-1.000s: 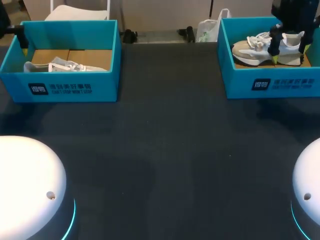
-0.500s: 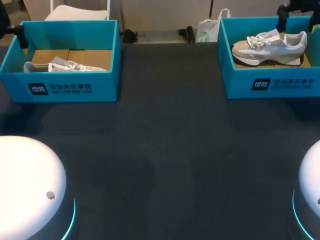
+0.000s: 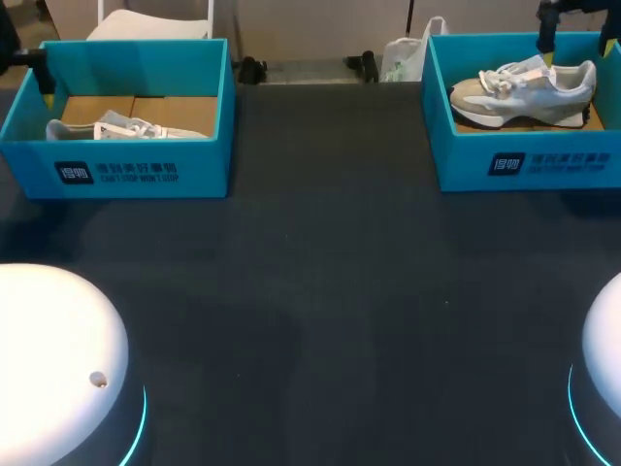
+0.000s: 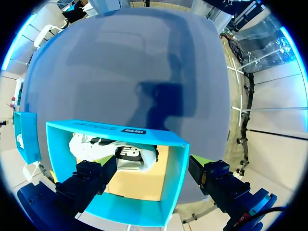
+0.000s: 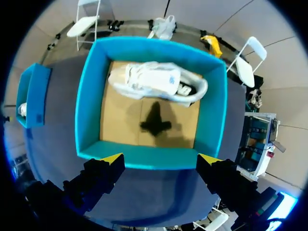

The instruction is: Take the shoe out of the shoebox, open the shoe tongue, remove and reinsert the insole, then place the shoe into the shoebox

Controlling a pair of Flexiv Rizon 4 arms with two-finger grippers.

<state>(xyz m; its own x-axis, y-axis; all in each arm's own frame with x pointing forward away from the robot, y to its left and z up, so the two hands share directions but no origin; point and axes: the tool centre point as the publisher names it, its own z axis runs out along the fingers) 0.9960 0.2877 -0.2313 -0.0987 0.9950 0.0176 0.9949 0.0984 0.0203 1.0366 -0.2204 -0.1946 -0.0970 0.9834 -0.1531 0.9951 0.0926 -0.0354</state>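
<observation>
Count, head view:
- 2 teal shoeboxes on 1 dark table (image 3: 330, 291): left shoebox (image 3: 116, 173) at 10 o'clock, right shoebox (image 3: 529, 167) at 2 o'clock.
- 2 sneakers, one per box: left sneaker (image 3: 128, 128), right sneaker (image 3: 524, 87).
- 2 white domed arm bases: left base (image 3: 49, 359) at 7 o'clock, right base (image 3: 604, 374) at 5 o'clock.

Wrist views:
- 2 grippers, left gripper (image 4: 152, 166) and right gripper (image 5: 161, 159), 2 yellow-tipped fingers each.

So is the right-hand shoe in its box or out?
In it. The shoe lies on the cardboard floor of the box, walls all round it; the right gripper hangs open above, holding nothing.
</observation>
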